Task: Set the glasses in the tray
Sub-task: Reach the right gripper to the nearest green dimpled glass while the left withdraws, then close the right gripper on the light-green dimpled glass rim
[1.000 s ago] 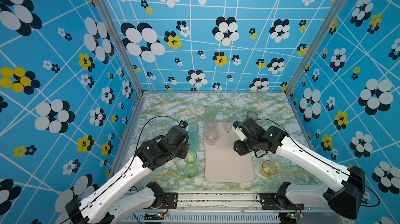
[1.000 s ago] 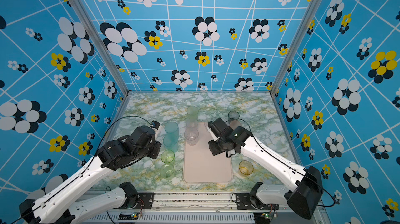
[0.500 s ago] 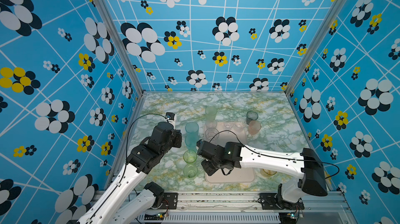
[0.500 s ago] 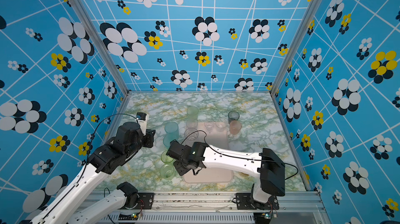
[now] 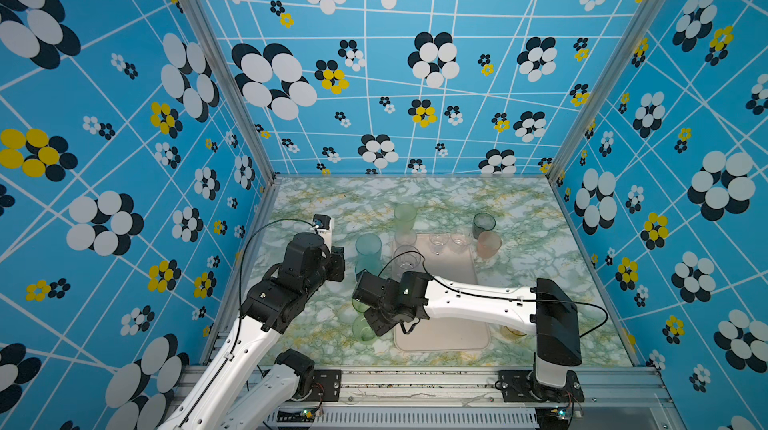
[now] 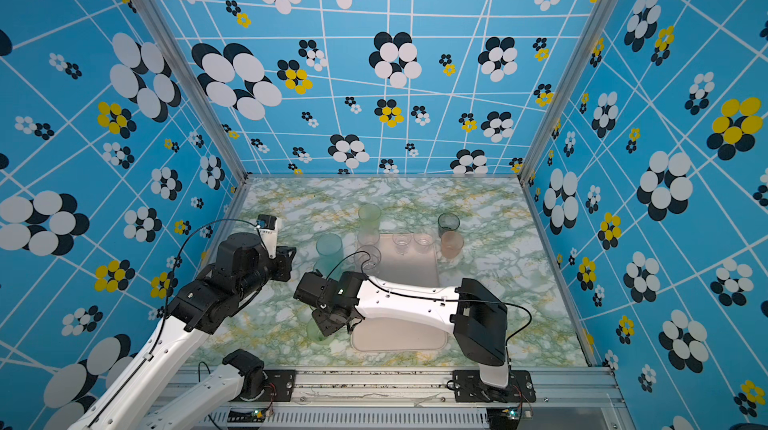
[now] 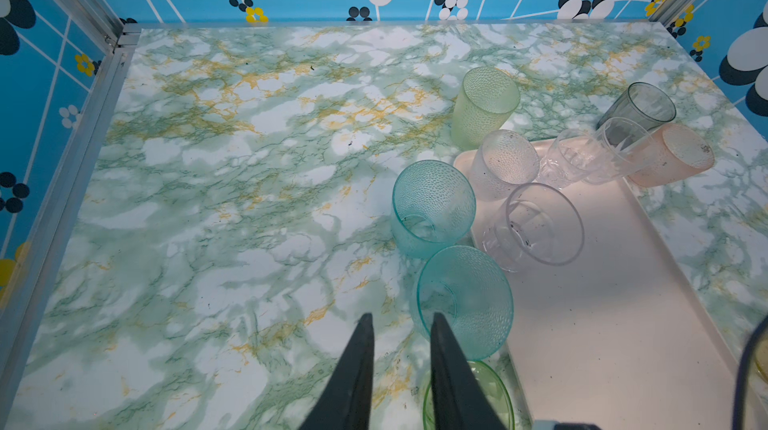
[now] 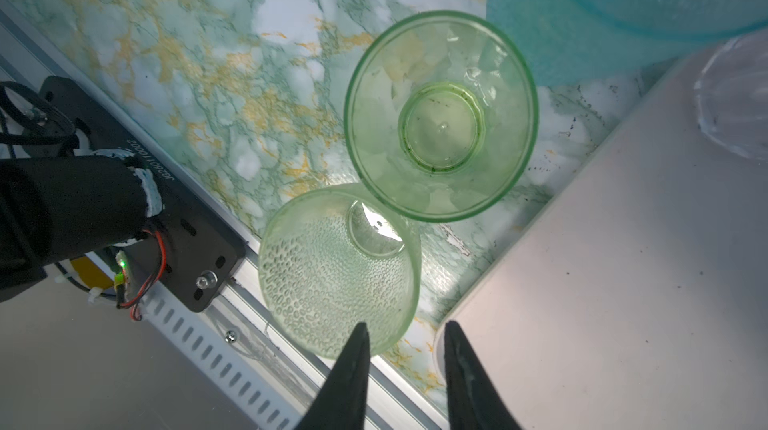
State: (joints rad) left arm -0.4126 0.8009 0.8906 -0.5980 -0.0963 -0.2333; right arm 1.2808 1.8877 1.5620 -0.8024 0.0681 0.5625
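The cream-pink tray (image 5: 440, 324) (image 6: 399, 336) lies mid-table, with four clear glasses (image 7: 544, 224) at its far end. Left of it stand teal glasses (image 7: 434, 208), a lime glass (image 8: 440, 116) and a dimpled pale green glass (image 8: 338, 266). My right gripper (image 8: 407, 326) reaches across the tray and hovers open and empty over the dimpled glass's rim near the tray's front left corner (image 5: 374, 324). My left gripper (image 7: 401, 320) is open a little and empty, above bare table beside the nearer teal glass (image 7: 465, 299).
A tall pale green glass (image 5: 405, 216), a grey glass (image 5: 484, 224) and a pink glass (image 5: 488, 245) stand off the tray at the back. An amber glass (image 5: 513, 330) is half hidden under the right arm. The metal front rail (image 8: 249, 257) runs close to the dimpled glass.
My right arm has swung from the tray's back right across to its front left, over the green glasses, with jaws narrowing. My left arm has moved a little towards the back of the table.
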